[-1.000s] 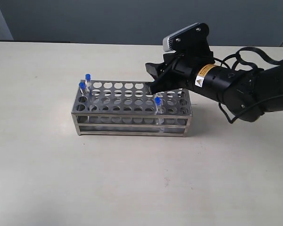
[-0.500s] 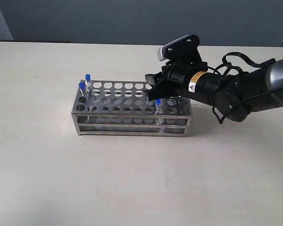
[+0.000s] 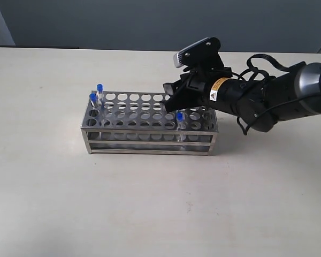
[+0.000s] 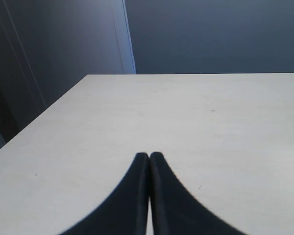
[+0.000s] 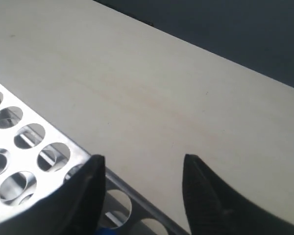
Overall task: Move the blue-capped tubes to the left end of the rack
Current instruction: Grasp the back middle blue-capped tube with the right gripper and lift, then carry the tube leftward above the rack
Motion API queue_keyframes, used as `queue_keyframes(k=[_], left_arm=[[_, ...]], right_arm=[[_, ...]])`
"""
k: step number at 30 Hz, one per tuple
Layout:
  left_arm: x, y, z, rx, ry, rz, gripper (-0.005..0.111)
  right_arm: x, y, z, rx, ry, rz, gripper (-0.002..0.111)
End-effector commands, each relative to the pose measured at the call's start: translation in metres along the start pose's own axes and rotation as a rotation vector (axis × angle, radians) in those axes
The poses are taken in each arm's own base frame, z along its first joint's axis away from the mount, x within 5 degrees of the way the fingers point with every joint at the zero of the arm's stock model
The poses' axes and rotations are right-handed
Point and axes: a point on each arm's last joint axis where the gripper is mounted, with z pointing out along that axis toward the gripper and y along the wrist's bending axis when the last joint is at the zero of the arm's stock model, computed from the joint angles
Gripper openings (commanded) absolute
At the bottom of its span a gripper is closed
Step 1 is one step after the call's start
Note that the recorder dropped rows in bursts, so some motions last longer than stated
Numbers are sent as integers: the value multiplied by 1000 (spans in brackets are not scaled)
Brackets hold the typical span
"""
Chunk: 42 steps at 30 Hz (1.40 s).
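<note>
The steel rack (image 3: 147, 130) stands mid-table. Two blue-capped tubes (image 3: 99, 88) (image 3: 93, 97) sit in holes at its left end. A third blue-capped tube (image 3: 178, 116) stands in the front row near the right end. I see no fourth tube. My right gripper (image 3: 168, 98) hovers open over the rack's right rear part, just behind and above the third tube. The right wrist view shows the gripper (image 5: 143, 159) open over the rack's edge (image 5: 44, 142), with a sliver of blue cap (image 5: 106, 230) beside one finger. The left gripper (image 4: 149, 155) is shut on nothing above bare table.
The beige table (image 3: 150, 203) spreads wide around the rack. The right arm's black body and cables (image 3: 267, 99) hang over the table to the right of the rack. A dark wall runs behind the table's far edge.
The right arm has swung slightly left and lower, so its wrist sits closer over the rack's right end. The open fingertips stay near the same spot. The tubes have not moved.
</note>
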Motion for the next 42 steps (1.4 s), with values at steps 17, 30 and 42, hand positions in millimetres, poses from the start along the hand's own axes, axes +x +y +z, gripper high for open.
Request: queue_keyframes(k=[17,30,42], left_arm=[[0,0,0,-1,-10,-6,0],[0,0,0,-1,-10,-6,0],[0,0,0,-1,-10,-6,0]], right_arm=[[17,-1,13,-3,38,3,0],[-12,-3,-4,7,-45,-8,0],[-59,37,-32,-88,-207,-75,0]])
